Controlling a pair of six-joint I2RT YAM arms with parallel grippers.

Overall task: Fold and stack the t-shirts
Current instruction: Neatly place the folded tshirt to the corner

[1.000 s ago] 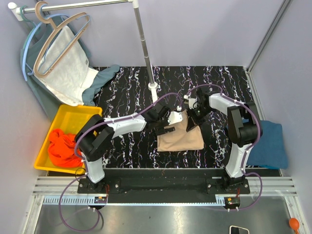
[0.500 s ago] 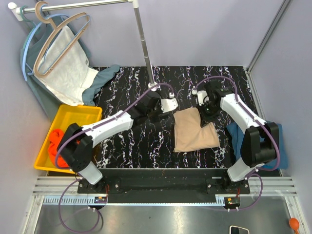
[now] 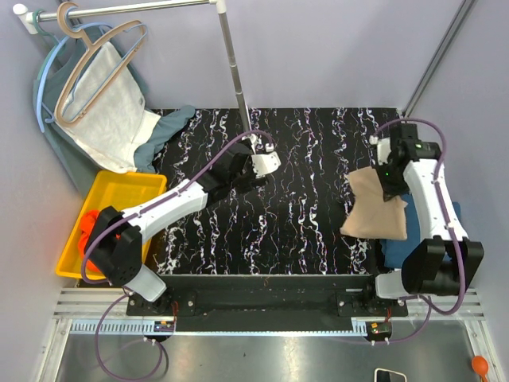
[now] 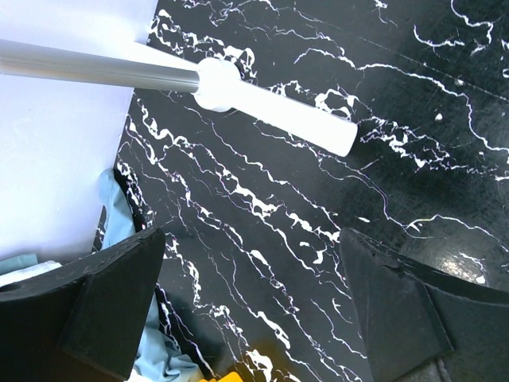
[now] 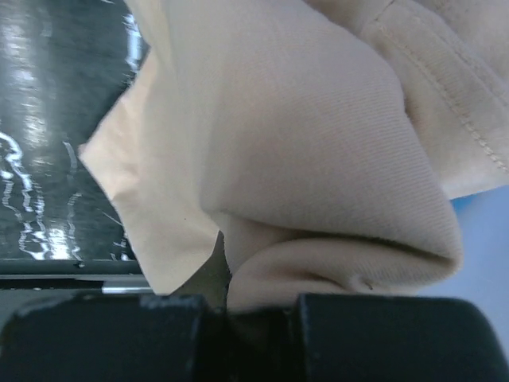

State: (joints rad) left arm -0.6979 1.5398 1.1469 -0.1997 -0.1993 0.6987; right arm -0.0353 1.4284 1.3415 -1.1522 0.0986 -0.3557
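Black-marbled bench [image 3: 302, 231] first: its right edge carries the dark teal t-shirt [image 3: 391, 253], which looks like your stacking base. The folded beige t-shirt [image 3: 374, 211] hangs over it, with the right claw [image 3: 390, 179] clamped on a gathered fold. Lower it flat and square its edges over the teal before letting go. The left claw [image 3: 262, 163] stands wide apart and empty, near the pole base [image 3: 250, 142].

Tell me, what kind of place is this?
Probably a robot lab booth set up for laundry practice: two robot arms bolted at a marbled table, a clothes rail with hangers, and a yellow bin holding an orange-red t-shirt.
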